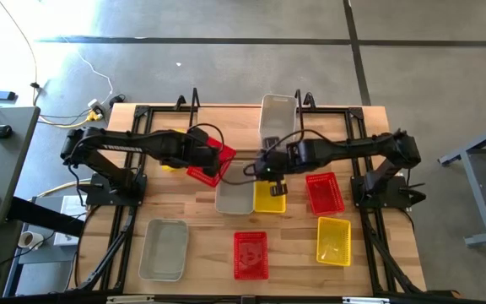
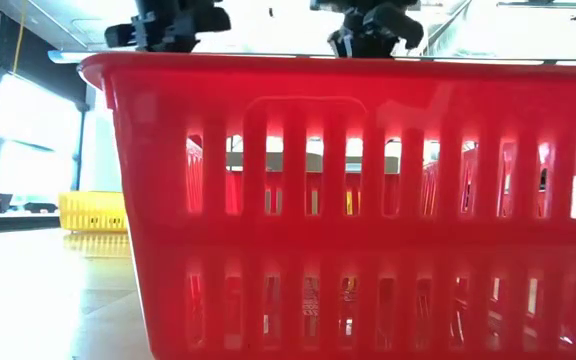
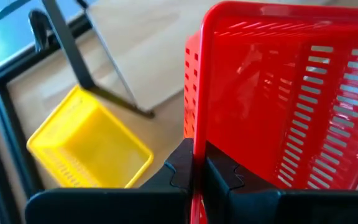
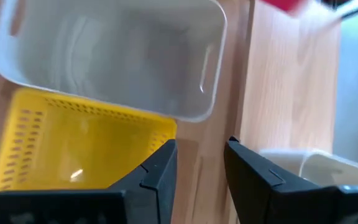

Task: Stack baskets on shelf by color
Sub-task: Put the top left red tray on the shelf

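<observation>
My left gripper (image 1: 202, 154) is shut on a red basket (image 1: 213, 160) held above the table's far-left middle. A yellow basket (image 3: 86, 146) lies below it, beside a black wire upright of the shelf (image 3: 73, 53). My right gripper (image 4: 197, 168) hangs open and empty over the table's middle, above a yellow basket (image 4: 73, 143) and beside a grey one (image 4: 110, 56). Another grey basket (image 1: 277, 114) sits at the far edge between the shelf's end loops (image 1: 194, 100). More baskets rest on their bases nearer: red (image 1: 324, 192), yellow (image 1: 333, 241), red (image 1: 251, 253), grey (image 1: 164, 249). My left gripper pinches one side wall of the red basket at its rim (image 3: 194, 146), one finger outside the wall and one inside the hollow. The fingers slant down from the table's left side. The basket is tilted on edge, its opening turned toward the wrist, clear of the table.
The low view is almost filled by the near red basket (image 2: 348, 200), with a yellow basket (image 2: 93, 210) behind it at the left. Black arm frames (image 1: 133, 181) run along both table sides. Bare wood lies between the near grey and red baskets.
</observation>
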Controlling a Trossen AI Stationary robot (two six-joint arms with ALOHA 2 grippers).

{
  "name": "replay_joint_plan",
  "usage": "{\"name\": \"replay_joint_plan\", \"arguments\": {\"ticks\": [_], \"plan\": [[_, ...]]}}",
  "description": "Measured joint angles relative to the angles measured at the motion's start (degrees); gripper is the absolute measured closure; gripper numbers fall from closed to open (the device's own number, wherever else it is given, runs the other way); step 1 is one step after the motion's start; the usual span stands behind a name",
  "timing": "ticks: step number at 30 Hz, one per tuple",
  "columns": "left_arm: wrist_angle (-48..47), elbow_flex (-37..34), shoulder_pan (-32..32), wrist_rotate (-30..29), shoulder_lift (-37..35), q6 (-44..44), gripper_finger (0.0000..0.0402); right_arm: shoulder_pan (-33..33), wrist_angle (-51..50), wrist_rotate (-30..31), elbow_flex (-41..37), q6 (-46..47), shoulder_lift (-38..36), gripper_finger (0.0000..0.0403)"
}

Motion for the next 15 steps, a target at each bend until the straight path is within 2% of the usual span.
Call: {"name": "replay_joint_plan", "arguments": {"ticks": [5,15], "plan": [[2.03,2.08,0.41,-1.19,-0.02,1.92,0.0396,3.44,1.23,3.96,0.00,-0.89,0.00,0.0283],[11.02,4.68,3.78,-1.49,-0.04,6.25,0.0396,8.44,12.50,3.67,0.00,-9.91,0.00,0.0283]]}}
